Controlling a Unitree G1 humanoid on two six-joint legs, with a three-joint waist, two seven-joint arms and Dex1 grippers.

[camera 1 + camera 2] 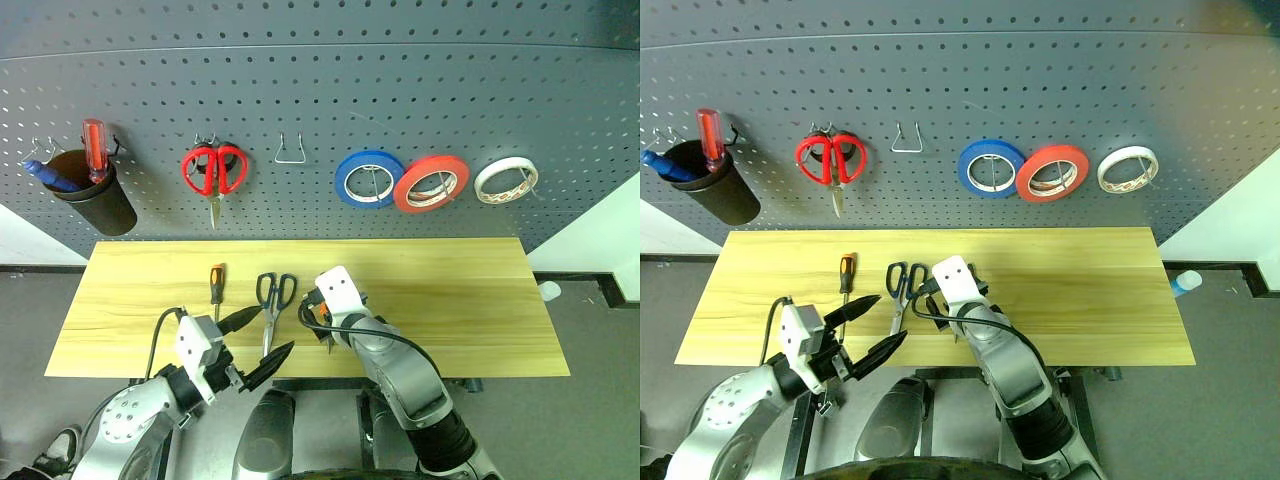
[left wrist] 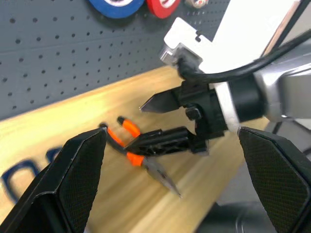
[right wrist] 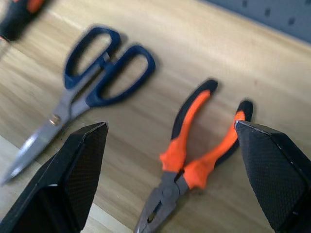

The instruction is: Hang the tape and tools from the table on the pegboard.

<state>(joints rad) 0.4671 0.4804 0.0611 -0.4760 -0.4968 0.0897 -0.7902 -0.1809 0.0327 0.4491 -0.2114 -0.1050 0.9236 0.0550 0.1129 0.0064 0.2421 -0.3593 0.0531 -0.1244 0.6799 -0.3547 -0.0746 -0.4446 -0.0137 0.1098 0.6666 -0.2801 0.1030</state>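
Right gripper point(image 3: 170, 179), open, hangs over pliers point(image 3: 194, 160) near the bench point(image 1: 480, 300) front edge, aligned for pickup; left gripper point(image 1: 255, 345) waits open.

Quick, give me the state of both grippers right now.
Left gripper: open, holding nothing, above the table's near edge.
Right gripper: open, holding nothing, over the pliers lying on the table.

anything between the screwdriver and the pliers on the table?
Yes: the dark-handled scissors lie between the screwdriver and the pliers on the table. The right wrist view shows scissors and pliers side by side, apart, under the open right gripper.
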